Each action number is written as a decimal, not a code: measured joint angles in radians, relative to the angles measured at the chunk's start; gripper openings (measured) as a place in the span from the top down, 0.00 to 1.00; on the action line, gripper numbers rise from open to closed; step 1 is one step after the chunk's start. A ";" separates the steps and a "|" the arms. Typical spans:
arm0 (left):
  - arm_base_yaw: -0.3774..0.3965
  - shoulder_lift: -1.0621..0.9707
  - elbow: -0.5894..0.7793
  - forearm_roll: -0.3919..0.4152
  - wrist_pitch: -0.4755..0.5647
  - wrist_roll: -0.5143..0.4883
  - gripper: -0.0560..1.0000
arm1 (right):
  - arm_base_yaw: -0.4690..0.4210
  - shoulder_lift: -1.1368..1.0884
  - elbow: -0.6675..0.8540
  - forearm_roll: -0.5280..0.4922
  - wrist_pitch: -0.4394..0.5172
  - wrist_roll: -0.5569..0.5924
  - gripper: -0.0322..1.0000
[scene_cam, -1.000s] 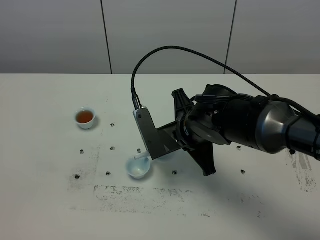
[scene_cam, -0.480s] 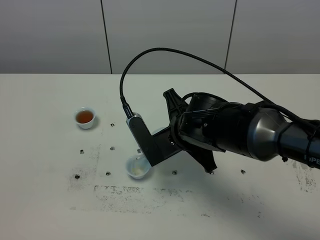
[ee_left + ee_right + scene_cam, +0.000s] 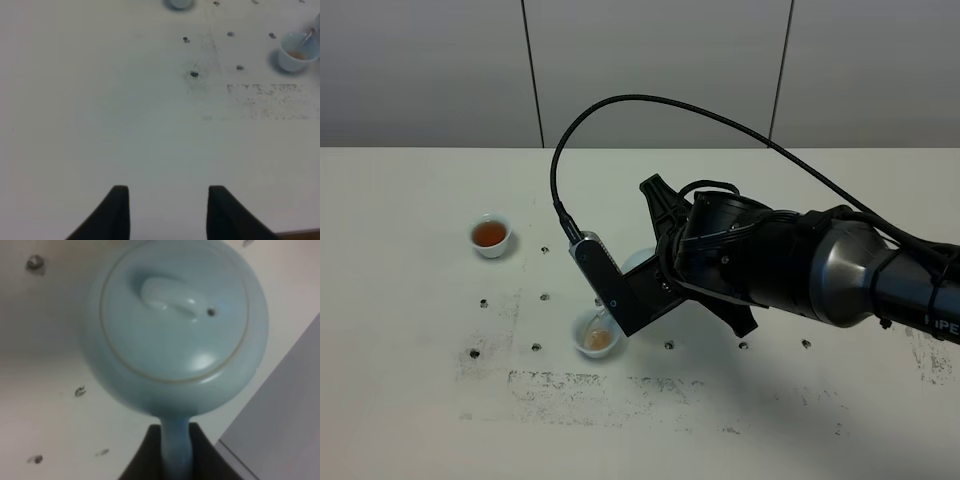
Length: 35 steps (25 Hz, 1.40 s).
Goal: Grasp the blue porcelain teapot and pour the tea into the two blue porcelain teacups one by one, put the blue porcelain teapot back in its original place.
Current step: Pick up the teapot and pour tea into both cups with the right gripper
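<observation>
One teapot [image 3: 175, 335] hangs by its handle [image 3: 175, 442] in the right gripper [image 3: 175, 462].

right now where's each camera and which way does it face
Exterior high: mounted high, looking down across the table toward the back wall; the right arm shows, reaching past the middle.
Left wrist: on the left arm, looking out over the table; its open left gripper shows.
Right wrist: on the right arm, facing the blue porcelain teapot from its lid side; the right gripper clamps its handle.
Shared: exterior high and left wrist both show the teacup being filled.
</observation>
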State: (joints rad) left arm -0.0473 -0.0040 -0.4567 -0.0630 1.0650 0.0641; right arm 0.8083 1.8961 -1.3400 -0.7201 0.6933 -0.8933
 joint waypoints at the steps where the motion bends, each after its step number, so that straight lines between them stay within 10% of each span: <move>1: 0.000 0.000 0.000 0.000 0.000 0.000 0.54 | 0.000 0.000 0.000 -0.005 0.000 0.000 0.91; 35: 0.000 0.000 0.000 0.000 0.000 0.000 0.54 | 0.020 0.000 0.000 -0.103 0.010 0.000 0.91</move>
State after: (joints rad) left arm -0.0473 -0.0040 -0.4567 -0.0630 1.0650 0.0641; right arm 0.8281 1.8961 -1.3400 -0.8228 0.7030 -0.8929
